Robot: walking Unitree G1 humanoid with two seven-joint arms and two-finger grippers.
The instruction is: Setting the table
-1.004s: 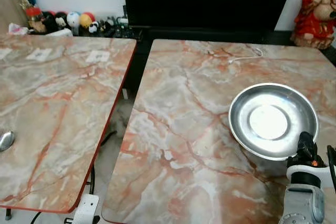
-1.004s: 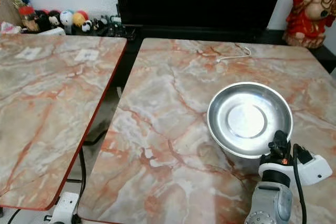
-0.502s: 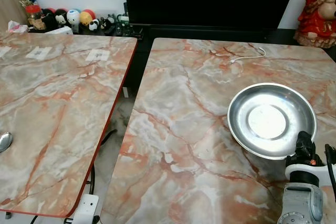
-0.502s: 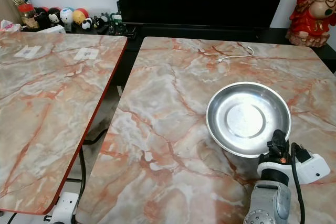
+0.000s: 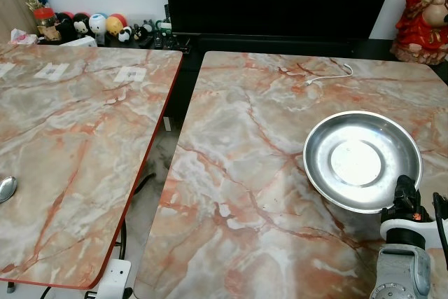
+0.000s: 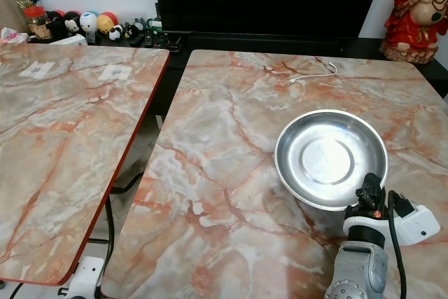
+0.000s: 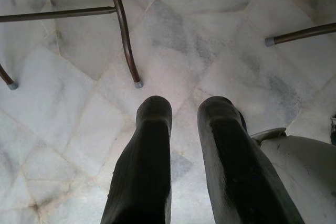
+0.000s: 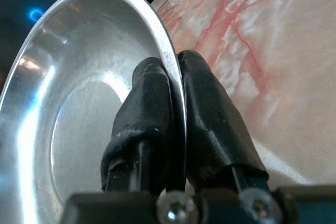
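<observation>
Steel plate held over right marble table — near rim pinched by right gripper, one finger inside rim, one outside. Plate extends straight ahead of gripper, away from robot; underside does not touch table. Left gripper slightly parted, empty, hung toward floor — right arm judged placing arm.

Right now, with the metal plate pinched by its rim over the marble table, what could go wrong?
1. The right gripper holds the steel plate only by its thin rim, so the smooth metal could slip or tilt.
2. The plate appears to hang slightly above the marble table; set down unevenly, it could clatter or slide.
3. A white cable lies beyond the plate and could snag if the plate goes farther back.
</observation>
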